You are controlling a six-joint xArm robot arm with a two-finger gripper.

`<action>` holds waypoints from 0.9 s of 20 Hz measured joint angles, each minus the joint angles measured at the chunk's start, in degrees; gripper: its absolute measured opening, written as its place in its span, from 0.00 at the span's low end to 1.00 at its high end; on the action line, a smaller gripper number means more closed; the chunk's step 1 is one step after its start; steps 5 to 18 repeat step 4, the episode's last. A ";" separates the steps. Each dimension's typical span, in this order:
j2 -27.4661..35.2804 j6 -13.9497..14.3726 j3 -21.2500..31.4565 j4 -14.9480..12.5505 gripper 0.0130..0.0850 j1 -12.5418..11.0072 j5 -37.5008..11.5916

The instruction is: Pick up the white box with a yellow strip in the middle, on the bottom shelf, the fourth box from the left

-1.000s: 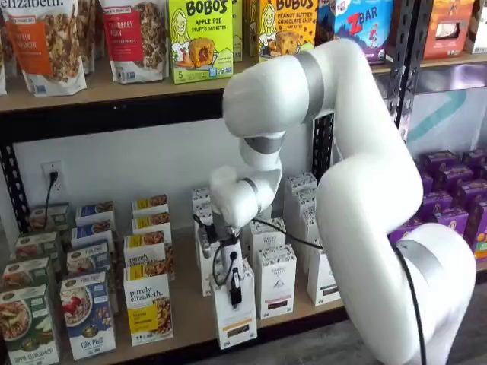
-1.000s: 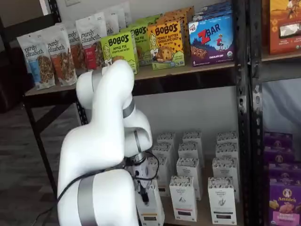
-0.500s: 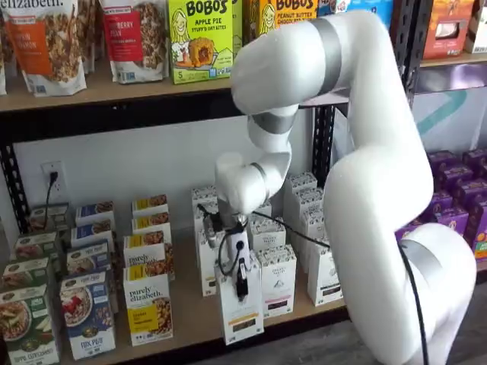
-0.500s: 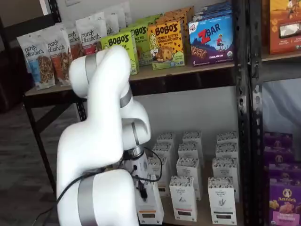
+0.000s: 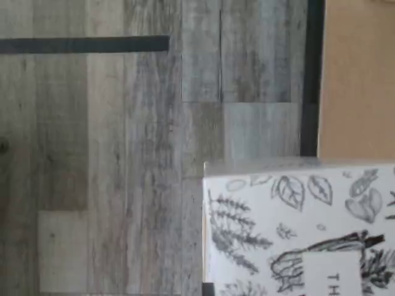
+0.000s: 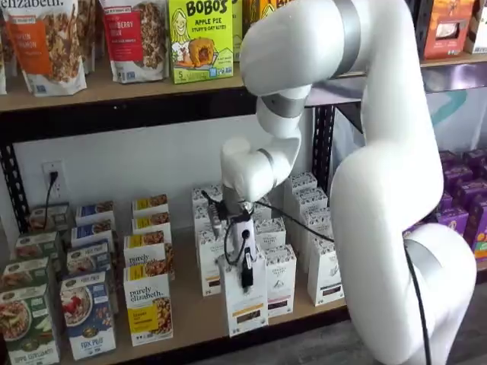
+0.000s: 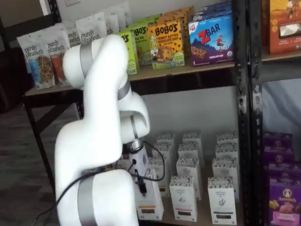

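Note:
My gripper (image 6: pixel 246 268) is shut on the white box (image 6: pixel 245 303), a tall narrow carton with a dark label strip near its bottom. It holds the box upright, just above the front edge of the bottom shelf (image 6: pixel 190 313). One black finger (image 6: pixel 246 275) lies against the box's front. In the other shelf view the gripper (image 7: pixel 141 184) and the box (image 7: pixel 149 203) show partly behind the arm. The wrist view shows the box's leaf-patterned top (image 5: pixel 296 228) over grey floor, with the tan shelf board (image 5: pixel 358 80) beside it.
Several like white cartons (image 6: pixel 280 280) stand in rows behind and right of the held box. "purely elizabeth" boxes (image 6: pixel 148 308) stand to its left and purple boxes (image 6: pixel 456 205) far right. The upper shelf (image 6: pixel 114 91) holds bags and Bobo's boxes. A black upright (image 7: pixel 242 117) stands right.
The arm has risen and swung a little to the right. The white box has gone up and rightward with the gripper, off the shelf board.

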 joint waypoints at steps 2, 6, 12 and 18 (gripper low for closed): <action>-1.52 0.05 1.43 -0.09 0.50 -0.01 -0.08; -2.53 0.32 2.47 -0.42 0.50 -0.05 -0.12; -2.53 0.32 2.47 -0.42 0.50 -0.05 -0.12; -2.53 0.32 2.47 -0.42 0.50 -0.05 -0.12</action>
